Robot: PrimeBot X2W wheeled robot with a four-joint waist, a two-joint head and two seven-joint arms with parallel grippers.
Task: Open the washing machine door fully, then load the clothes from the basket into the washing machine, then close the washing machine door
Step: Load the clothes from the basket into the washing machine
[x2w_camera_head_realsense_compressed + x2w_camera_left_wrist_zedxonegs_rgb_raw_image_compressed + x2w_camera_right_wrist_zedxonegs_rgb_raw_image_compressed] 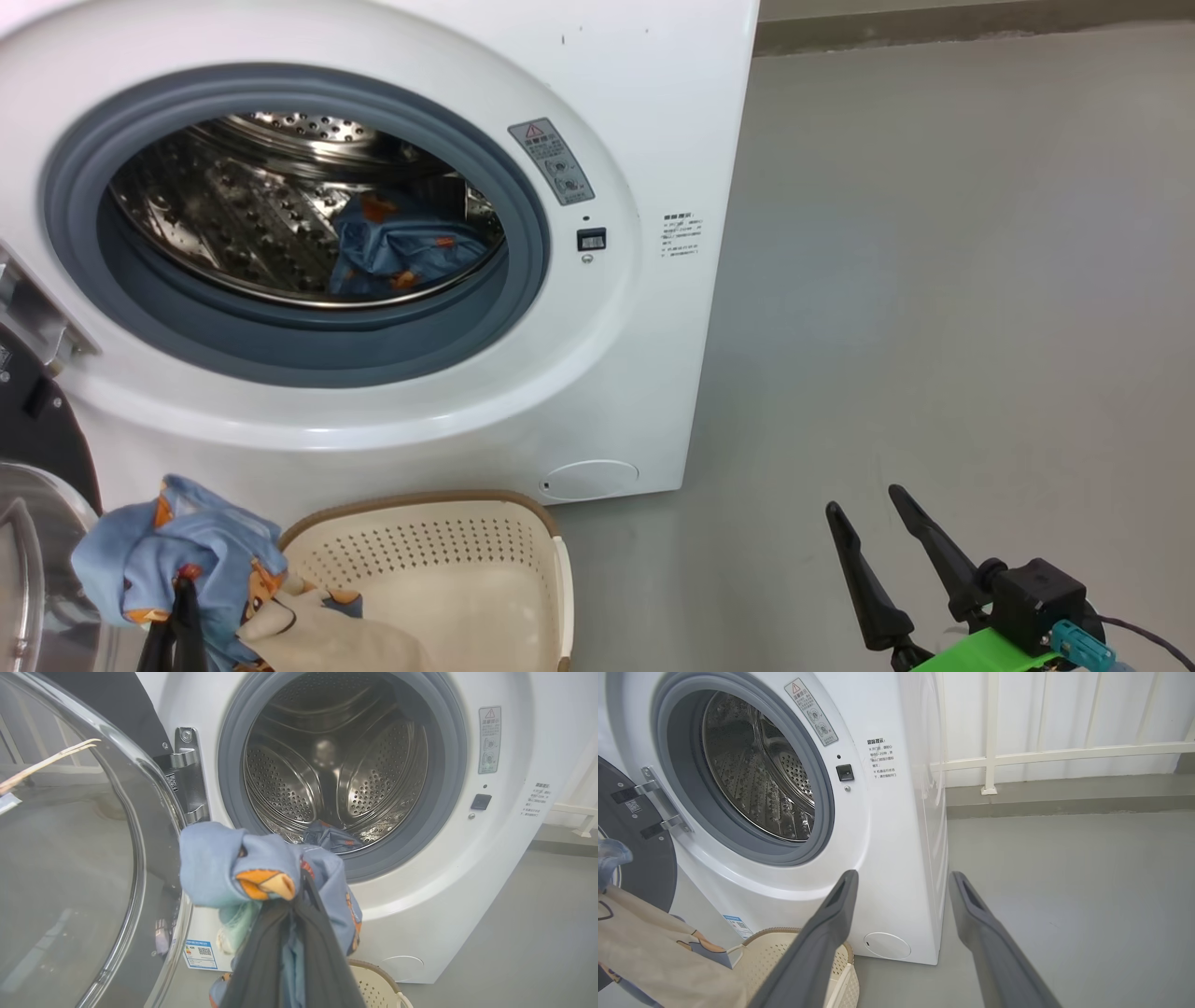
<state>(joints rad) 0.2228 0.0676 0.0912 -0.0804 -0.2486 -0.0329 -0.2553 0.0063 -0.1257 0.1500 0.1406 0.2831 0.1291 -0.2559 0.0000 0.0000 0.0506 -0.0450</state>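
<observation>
Gripping a bundle of soft light-blue, bear-printed clothes (219,863), the left gripper (299,896) is pinching its two long dark fingers shut on the fabric at the bottom centre of the left wrist view. In the head view the same bundle is hanging at the lower left, and a cream-beige cloth piece (317,635) is trailing from it over the near corner of the basket. The right gripper (864,501) is sitting at the lower right of the head view, its fingers spreading wide and holding nothing.

Just to the right of the bundle, the small cream-white perforated plastic basket with a brown woven-look rim (420,499) is sitting on the floor at the machine's foot. The part of its inside that is showing is looking bare.

At the left edge, the large round washing machine door with a black rim and clear glass bowl (70,858) is standing swung wide on its hinge, so the opening step is looking done.

Farther back, the big white front-loading washing machine (653,93) is gaping, and one blue printed piece (401,247) is already lying in the perforated steel drum (233,205). Loading is looking partway through: the held bundle is yet to go in, and closing the door is remaining.
</observation>
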